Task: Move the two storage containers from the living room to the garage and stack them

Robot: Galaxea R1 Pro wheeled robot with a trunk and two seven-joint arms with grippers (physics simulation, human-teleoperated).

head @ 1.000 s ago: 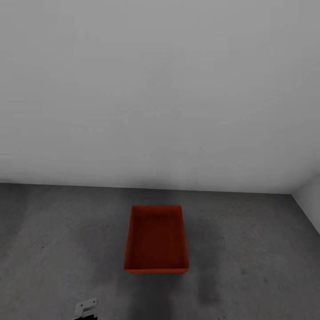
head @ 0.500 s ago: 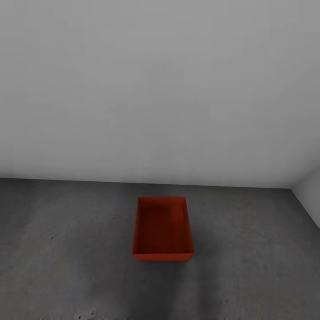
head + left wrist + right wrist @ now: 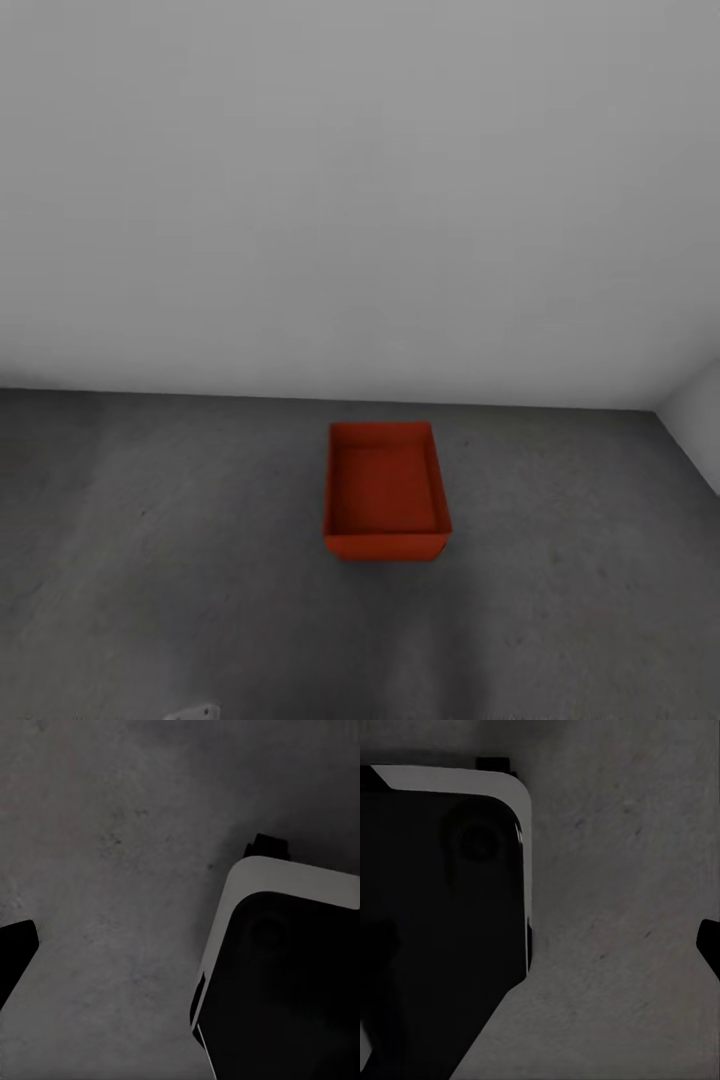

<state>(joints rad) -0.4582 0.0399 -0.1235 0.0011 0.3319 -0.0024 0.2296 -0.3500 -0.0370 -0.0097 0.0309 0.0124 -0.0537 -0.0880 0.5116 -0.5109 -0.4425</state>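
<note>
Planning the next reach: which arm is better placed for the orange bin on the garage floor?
Right, marginally. The storage container sits slightly right of centre in the head view, far ahead on the floor. Both wrist views face concrete beside the robot's base, so neither arm is near.

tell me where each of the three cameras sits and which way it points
Head view: on the robot's head, looking forward and down at the storage container on the floor before a grey wall.
Left wrist view: by the left gripper, facing the floor and the robot's base.
Right wrist view: by the right gripper, likewise facing floor and base.
Both wrist views share the base.
</note>
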